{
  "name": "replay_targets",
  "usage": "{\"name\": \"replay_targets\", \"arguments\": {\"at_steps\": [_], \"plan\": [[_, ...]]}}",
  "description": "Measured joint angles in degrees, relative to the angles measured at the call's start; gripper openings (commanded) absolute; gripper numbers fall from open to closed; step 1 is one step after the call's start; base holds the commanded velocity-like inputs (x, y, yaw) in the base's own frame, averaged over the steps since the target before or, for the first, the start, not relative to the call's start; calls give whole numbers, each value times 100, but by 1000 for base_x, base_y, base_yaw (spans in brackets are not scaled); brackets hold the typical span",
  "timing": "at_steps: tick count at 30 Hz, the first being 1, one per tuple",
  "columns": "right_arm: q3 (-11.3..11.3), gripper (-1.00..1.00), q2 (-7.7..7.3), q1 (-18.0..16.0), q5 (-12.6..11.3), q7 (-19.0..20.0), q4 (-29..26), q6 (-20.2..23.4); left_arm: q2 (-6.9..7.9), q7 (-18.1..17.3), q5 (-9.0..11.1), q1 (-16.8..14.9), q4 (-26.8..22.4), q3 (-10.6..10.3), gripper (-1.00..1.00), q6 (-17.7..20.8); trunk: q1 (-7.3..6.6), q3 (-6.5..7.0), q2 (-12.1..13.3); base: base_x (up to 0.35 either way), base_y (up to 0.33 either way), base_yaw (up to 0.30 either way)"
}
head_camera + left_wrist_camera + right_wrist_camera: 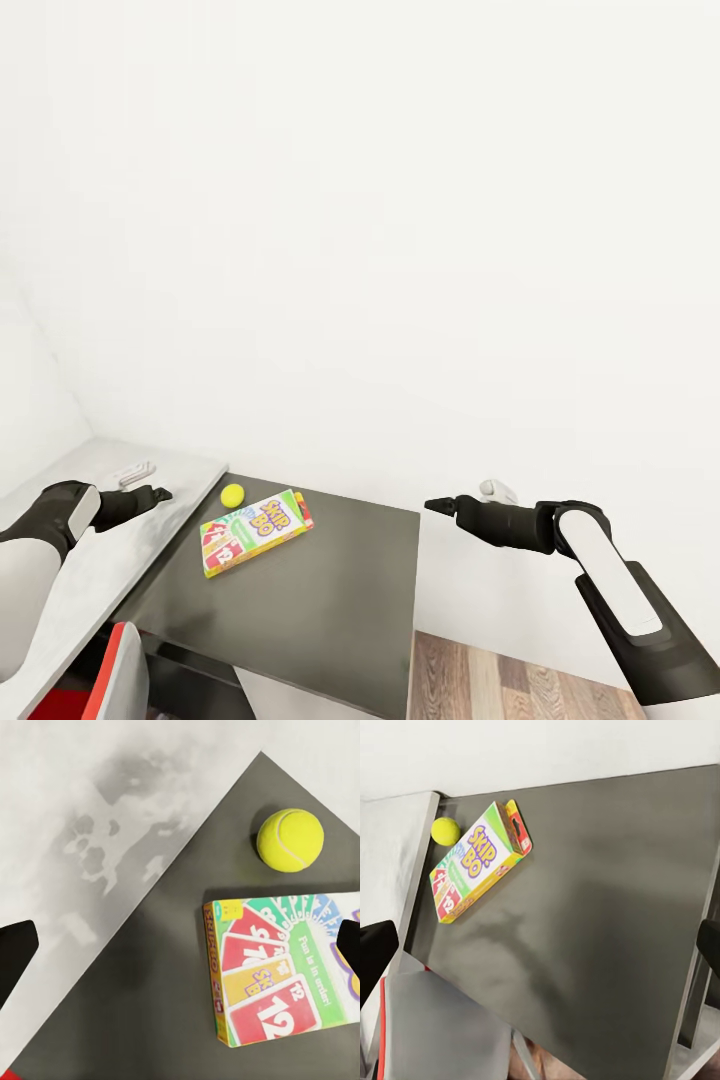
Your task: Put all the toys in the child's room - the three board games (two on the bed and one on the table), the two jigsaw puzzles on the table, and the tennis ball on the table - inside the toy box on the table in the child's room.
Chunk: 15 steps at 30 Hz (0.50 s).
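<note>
A board game point(255, 530), a white-green box with red cards and "Skip-Bo" lettering, lies flat on the dark grey surface point(320, 610) of the table. The yellow-green tennis ball point(233, 494) rests just beyond the box's long far side, close to it. My left gripper point(160, 493) hovers open over the pale grey top point(80, 590), left of the ball. The left wrist view looks down on the ball point(290, 840) and the box point(281, 971). My right gripper point(432, 505) is open in the air past the dark surface's right edge. The right wrist view shows the box point(480, 861) and ball point(445, 831).
A white wall stands right behind the table. A small white object point(132, 474) lies on the pale top near my left gripper. A grey chair with red trim point(110, 670) sits at the table's near left. Wood-plank floor point(500, 680) lies to the right.
</note>
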Motion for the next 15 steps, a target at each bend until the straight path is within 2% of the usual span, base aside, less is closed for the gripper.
{"name": "replay_targets", "arguments": {"at_steps": [11,15], "plan": [[3,100,0,0,0,0,2,-4,0,0,0,0,0,-5,100,0,0,0,0,1,0,0],[6,100,0,0,0,0,3,-4,0,2,0,0,0,-6,100,-2,-1,0,0,111,-62,0]]}}
